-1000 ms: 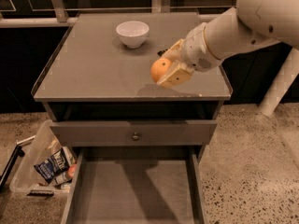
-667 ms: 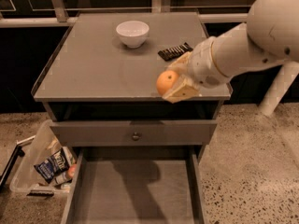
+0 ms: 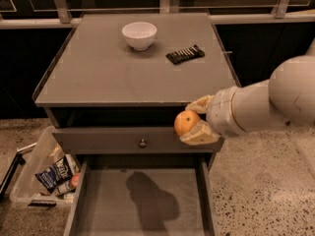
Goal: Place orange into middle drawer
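My gripper (image 3: 193,121) is shut on the orange (image 3: 186,122), a small round fruit held between two tan fingers (image 3: 199,135). It hangs in front of the cabinet's right side, level with the knobbed drawer front (image 3: 133,141). The middle drawer (image 3: 140,200) is pulled open below, wide and shallow with a bare grey floor. The orange is above the drawer's right rear part. A shadow of the arm falls on the drawer floor.
On the cabinet top (image 3: 108,73) stand a white bowl (image 3: 139,35) and a dark snack bar (image 3: 185,54). A clear plastic bin (image 3: 42,173) with packets sits on the floor at the left. Speckled floor lies to the right.
My gripper has carried the orange from above the cabinet top's right edge forward and down, past the front edge, to in front of the knobbed drawer over the open drawer.
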